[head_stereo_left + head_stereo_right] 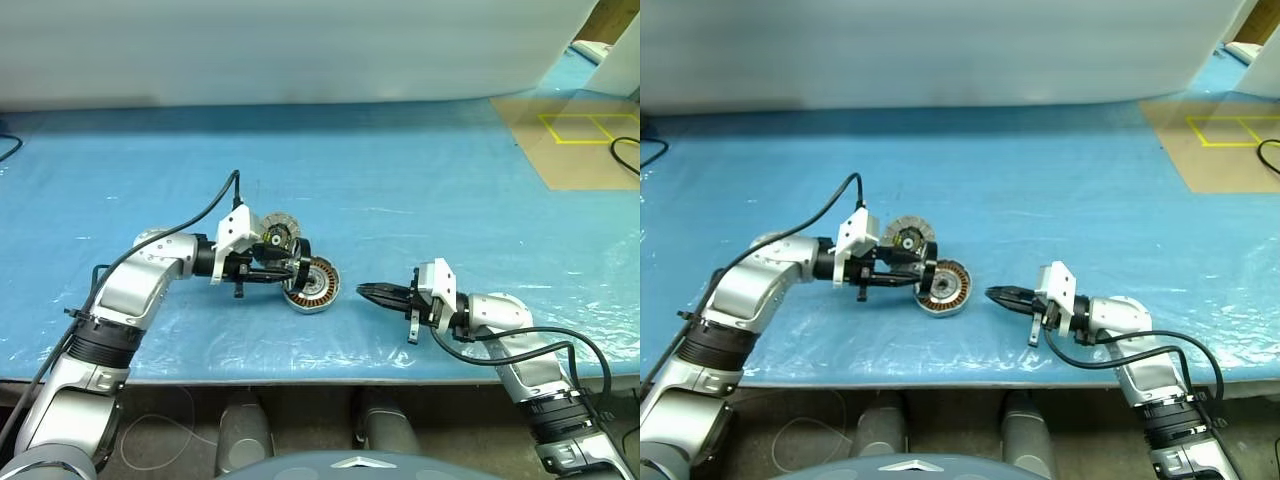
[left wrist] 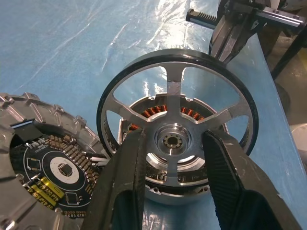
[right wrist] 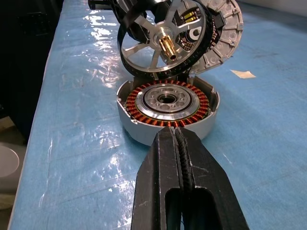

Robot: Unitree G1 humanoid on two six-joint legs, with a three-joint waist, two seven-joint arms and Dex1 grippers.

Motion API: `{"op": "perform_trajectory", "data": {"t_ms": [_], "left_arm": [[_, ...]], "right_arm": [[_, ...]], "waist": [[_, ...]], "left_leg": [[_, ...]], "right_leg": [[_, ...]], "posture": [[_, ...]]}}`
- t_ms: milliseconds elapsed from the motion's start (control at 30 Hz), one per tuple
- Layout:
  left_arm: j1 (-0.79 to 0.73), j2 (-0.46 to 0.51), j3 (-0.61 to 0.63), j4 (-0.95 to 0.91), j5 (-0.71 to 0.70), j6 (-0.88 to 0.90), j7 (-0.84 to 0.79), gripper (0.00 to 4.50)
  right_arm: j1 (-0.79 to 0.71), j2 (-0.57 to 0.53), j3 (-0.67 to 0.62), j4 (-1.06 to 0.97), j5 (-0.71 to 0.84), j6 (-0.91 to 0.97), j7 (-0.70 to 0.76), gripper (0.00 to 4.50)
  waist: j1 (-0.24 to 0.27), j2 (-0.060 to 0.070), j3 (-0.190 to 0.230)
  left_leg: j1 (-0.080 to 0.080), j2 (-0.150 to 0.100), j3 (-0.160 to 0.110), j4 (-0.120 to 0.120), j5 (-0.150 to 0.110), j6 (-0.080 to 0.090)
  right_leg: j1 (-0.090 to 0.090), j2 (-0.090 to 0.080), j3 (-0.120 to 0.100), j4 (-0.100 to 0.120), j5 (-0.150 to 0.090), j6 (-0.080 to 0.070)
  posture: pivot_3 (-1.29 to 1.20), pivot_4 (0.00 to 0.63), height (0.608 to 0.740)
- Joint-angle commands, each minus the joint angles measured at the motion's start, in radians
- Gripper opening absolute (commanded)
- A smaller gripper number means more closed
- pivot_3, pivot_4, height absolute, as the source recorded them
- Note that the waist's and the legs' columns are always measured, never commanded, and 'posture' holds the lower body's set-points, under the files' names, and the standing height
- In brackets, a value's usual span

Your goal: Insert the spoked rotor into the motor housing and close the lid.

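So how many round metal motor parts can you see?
3. The spoked rotor is held tilted just above the motor housing, which sits on the blue table. The lid is behind the rotor, beside the housing. None look hidden.

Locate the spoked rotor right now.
The dark ring-shaped spoked rotor is held by its hub in the left end effector, tilted just above the copper-wound silver motor housing, with the rib-rimmed silver lid just behind on the blue table.
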State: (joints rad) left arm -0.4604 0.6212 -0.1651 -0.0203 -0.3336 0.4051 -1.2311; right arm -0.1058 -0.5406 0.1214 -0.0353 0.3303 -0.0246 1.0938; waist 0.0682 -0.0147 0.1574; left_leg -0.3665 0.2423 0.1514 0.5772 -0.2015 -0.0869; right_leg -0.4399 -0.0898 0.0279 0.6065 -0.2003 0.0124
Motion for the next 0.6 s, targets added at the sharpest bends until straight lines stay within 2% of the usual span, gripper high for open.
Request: {"op": "perform_trajectory", "data": {"t_ms": [33, 567, 600], "left_arm": [[0.0, 0.025, -0.013, -0.043, -0.002, 0.006, -0.021, 1.5], [-0.025, 0.033, -0.037, -0.005, 0.042, -0.039, -0.015, 1.5], [-0.029, 0.032, -0.036, 0.0, 0.046, -0.044, -0.011, 1.82]], "right_arm": [[-0.013, -0.001, -0.013, -0.007, -0.002, -0.02, -0.002, 0.0], [-0.01, 0.0, -0.017, -0.013, -0.008, -0.02, -0.019, 0.0], [-0.011, 0.0, -0.017, -0.012, -0.008, -0.021, -0.019, 0.0]], "waist": [[0.0, 0.0, 0.0], [0.0, 0.0, 0.0], [0.0, 0.0, 0.0]], "left_leg": [[0.0, 0.0, 0.0, 0.0, 0.0, 0.0], [0.0, 0.0, 0.0, 0.0, 0.0, 0.0], [0.0, 0.0, 0.0, 0.0, 0.0, 0.0]], "right_leg": [[0.0, 0.0, 0.0, 0.0, 0.0, 0.0], [0.0, 0.0, 0.0, 0.0, 0.0, 0.0], [0.0, 0.0, 0.0, 0.0, 0.0, 0.0]], "posture": [[0.0, 0.15, 0.74], [0.0, 0.15, 0.74], [0.0, 0.15, 0.74]]}}
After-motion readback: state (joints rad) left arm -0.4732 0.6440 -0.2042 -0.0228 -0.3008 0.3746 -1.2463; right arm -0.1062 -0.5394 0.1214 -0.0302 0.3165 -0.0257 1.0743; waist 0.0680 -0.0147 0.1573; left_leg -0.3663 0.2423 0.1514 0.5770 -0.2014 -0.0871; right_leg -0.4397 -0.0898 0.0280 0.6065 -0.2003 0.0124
